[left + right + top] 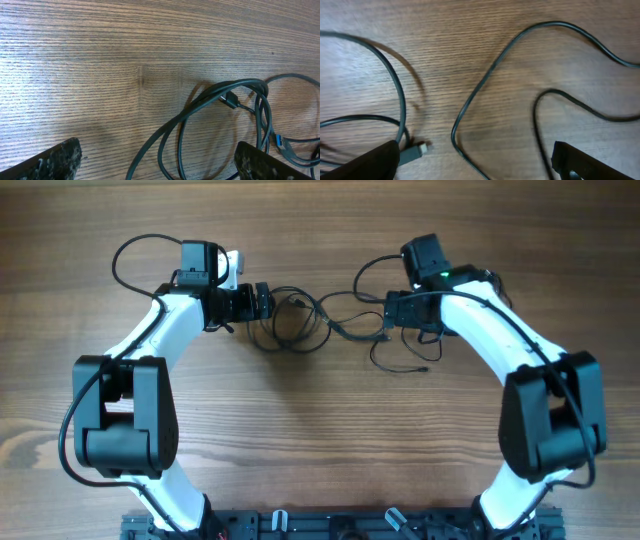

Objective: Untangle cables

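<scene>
**Cables knotted mid-counter, both claws spread**

The cables (pixel 300 320) lie as a loose tangle of thin black loops on the far middle of the counter (pixel 320 440), between the two arms. A silvery-tipped plug (pixel 415 150) rests just beside one right finger (pixel 365 162). A blue-ended plug (pixel 281 142) lies near a left finger (pixel 272 165). The left claw (pixel 262 302) stands wide apart at the tangle's left edge, gripping nothing. The right claw (pixel 388 315) is equally spread at the right edge, with strands lying loose between its fingers.
</scene>
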